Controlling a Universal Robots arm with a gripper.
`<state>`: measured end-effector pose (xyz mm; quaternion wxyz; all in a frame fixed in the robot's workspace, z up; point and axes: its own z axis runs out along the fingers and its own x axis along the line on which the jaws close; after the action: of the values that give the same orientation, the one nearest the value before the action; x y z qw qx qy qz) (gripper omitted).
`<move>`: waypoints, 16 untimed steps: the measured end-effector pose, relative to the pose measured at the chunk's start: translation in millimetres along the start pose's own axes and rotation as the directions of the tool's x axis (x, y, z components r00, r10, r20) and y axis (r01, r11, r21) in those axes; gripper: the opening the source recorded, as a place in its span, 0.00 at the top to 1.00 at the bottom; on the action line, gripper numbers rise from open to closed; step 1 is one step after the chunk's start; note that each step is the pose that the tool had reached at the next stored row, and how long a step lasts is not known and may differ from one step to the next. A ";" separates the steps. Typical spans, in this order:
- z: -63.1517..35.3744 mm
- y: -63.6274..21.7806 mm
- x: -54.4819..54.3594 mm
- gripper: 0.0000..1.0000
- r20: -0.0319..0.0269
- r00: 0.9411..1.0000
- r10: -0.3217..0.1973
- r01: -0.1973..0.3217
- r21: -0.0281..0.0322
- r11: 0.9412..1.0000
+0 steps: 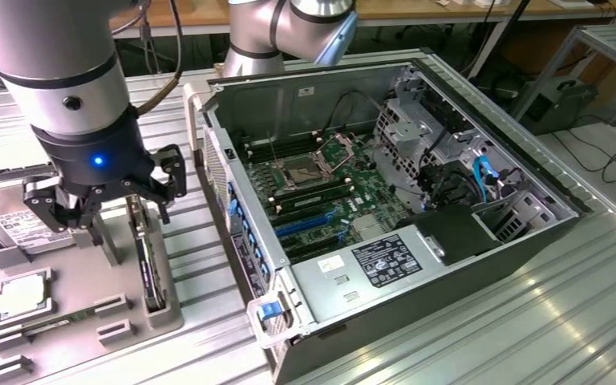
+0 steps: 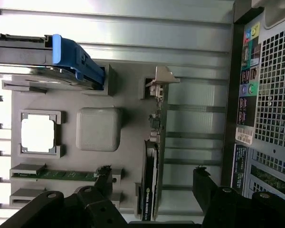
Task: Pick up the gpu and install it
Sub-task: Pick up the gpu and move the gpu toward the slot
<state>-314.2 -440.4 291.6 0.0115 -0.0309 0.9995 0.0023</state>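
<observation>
Grey plastic first: in the exterior view a grey tray (image 1: pixel 78 333) sits to the exterior view's left of the one open computer case (image 1: pixel 394 200). My claw (image 1: pixel 110 220) hangs over that tray, released, its two fingers spread wide. The gpu (image 1: pixel 150 269) stands on its edge in a tray slot just below my fingers. One hard drive (image 1: pixel 14 224) with a white label lies behind it, and one square silver chip (image 1: pixel 25 293) sits nearer the camera. Inside the case a black sticker (image 1: pixel 391 261) carries white print too small for me to read.

In the wrist view my claw (image 2: pixel 152 176) straddles the gpu (image 2: pixel 154 128), one black finger (image 2: pixel 100 187) on each side and neither touching it. The card's black edge carries white lettering that I cannot make out. I count one silver chip (image 2: pixel 38 133), one plain grey square block (image 2: pixel 99 129), one green memory stick (image 2: pixel 57 175) and one hard drive with a blue handle (image 2: pixel 73 59). The case's perforated back (image 2: pixel 270 95) shows small coloured sockets and one white sticker (image 2: pixel 245 137), unreadable.
</observation>
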 end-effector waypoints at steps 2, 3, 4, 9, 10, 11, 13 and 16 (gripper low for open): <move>8.9 -0.4 0.2 0.22 0.000 1.000 -0.010 0.010 0.000 1.000; 14.2 -1.4 0.5 0.22 0.000 1.000 -0.009 0.009 0.000 1.000; 18.7 -1.7 0.6 0.22 0.000 1.000 -0.009 0.009 0.000 1.000; 38.7 -1.9 1.0 0.22 0.000 1.000 -0.003 0.003 0.000 1.000; 40.7 -1.9 1.1 0.22 0.000 1.000 0.006 -0.006 0.000 1.000; 42.7 -2.0 1.2 0.22 0.000 1.000 0.013 -0.013 0.000 1.000; 49.0 -2.1 1.3 0.22 0.000 1.000 0.022 -0.022 0.000 1.000; 58.1 -2.1 1.4 0.22 0.003 1.000 0.023 -0.023 0.002 1.000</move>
<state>-314.1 -442.3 233.4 0.0128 -0.0195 0.9997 0.0014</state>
